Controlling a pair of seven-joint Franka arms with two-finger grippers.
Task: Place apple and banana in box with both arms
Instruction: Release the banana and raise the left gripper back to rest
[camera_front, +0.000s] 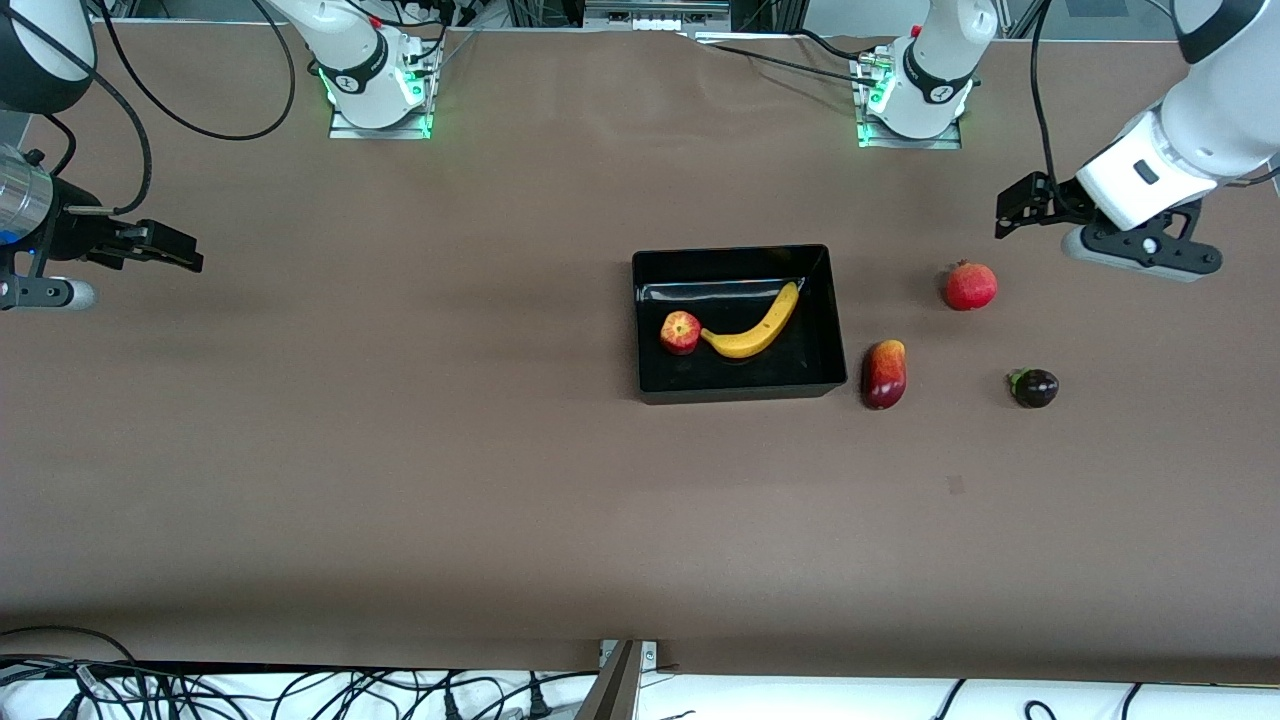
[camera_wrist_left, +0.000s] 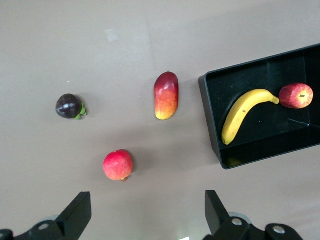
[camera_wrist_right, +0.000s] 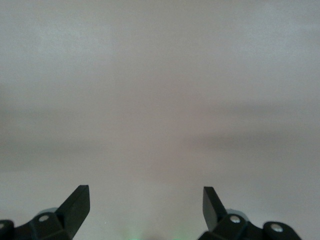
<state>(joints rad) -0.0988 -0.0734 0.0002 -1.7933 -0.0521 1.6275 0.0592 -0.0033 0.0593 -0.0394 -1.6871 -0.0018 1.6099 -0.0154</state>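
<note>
The black box (camera_front: 738, 391) stands mid-table. The apple (camera_front: 680, 332) and the yellow banana (camera_front: 757, 325) lie in it, touching end to end. The left wrist view also shows the box (camera_wrist_left: 209, 107), the banana (camera_wrist_left: 242, 114) and the apple (camera_wrist_left: 296, 95). My left gripper (camera_front: 1010, 212) is open and empty, up in the air over bare table at the left arm's end, near the pomegranate. My right gripper (camera_front: 180, 252) is open and empty, in the air over bare table at the right arm's end. The right wrist view shows only its fingertips (camera_wrist_right: 80, 200) over brown table.
A red pomegranate (camera_front: 970, 286), a red-and-yellow mango (camera_front: 884, 373) and a dark purple fruit (camera_front: 1034, 387) lie on the table between the box and the left arm's end. They also show in the left wrist view: pomegranate (camera_wrist_left: 118, 165), mango (camera_wrist_left: 166, 95), purple fruit (camera_wrist_left: 69, 106).
</note>
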